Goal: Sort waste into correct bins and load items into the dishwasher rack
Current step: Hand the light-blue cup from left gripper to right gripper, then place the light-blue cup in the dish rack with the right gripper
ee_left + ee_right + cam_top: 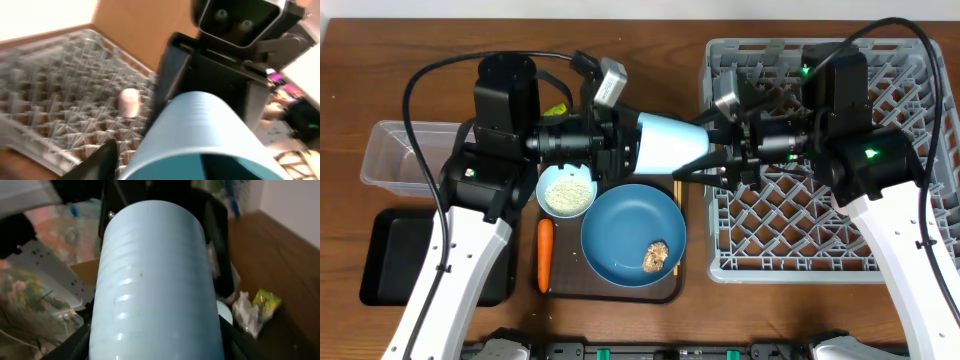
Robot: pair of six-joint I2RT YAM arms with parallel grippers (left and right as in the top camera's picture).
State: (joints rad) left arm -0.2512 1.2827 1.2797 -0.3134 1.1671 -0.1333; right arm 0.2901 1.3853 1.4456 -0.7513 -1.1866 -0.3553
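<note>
The small light blue cup (665, 141) hangs in the air between both arms, above the brown serving tray. My left gripper (628, 146) is letting go of its wide rim, one finger inside (200, 172). My right gripper (700, 150) closes on the narrow end, with fingers on both sides of the cup (155, 330). The blue plate (620, 225) holds a brown food lump (656, 257). The bowl (567, 193) holds rice. The carrot (545, 253) lies beside it. The pink cup (129, 102) stands in the grey rack (880, 240). The wrapper (265, 301) and tissue (245, 312) lie together.
The clear tub (395, 150) and the black tray (390, 255) sit at the far left. Chopsticks (676, 190) lie at the right edge of the brown serving tray (610, 292). The right arm reaches over the rack's left half.
</note>
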